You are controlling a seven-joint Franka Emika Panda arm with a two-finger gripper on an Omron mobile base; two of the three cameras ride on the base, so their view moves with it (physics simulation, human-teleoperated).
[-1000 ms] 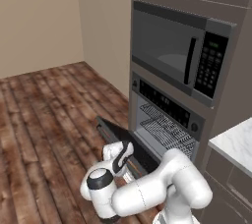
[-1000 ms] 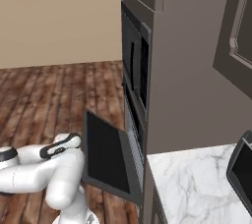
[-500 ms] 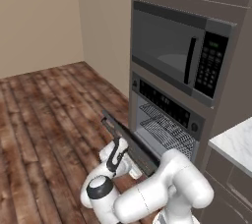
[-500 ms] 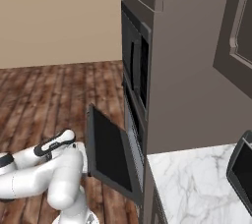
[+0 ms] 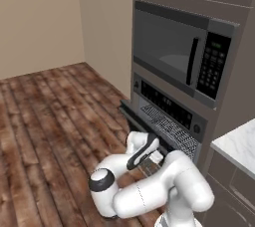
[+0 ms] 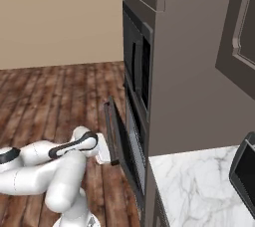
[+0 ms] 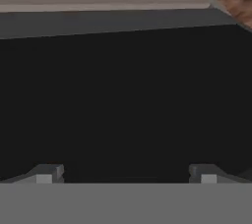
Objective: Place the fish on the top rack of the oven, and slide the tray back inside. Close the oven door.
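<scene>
arm (image 5: 149, 196): glossy white rounded links | joints: dark grey caps, black band | finger tips (image 7: 47, 174): small, grey

One oven (image 5: 169, 121), one microwave (image 5: 182, 56), two racks (image 5: 172, 129).

A matt dark grey oven door (image 6: 113, 130) with black glass fronts a silver wire-grid top rack (image 5: 169, 127), beneath a glossy-doored microwave (image 5: 177, 56); plank-grained brown wood floor (image 5: 45, 116) and white veined marble countertop (image 6: 194, 186) flank the smooth white plastic-looking arm (image 5: 149, 191).
</scene>
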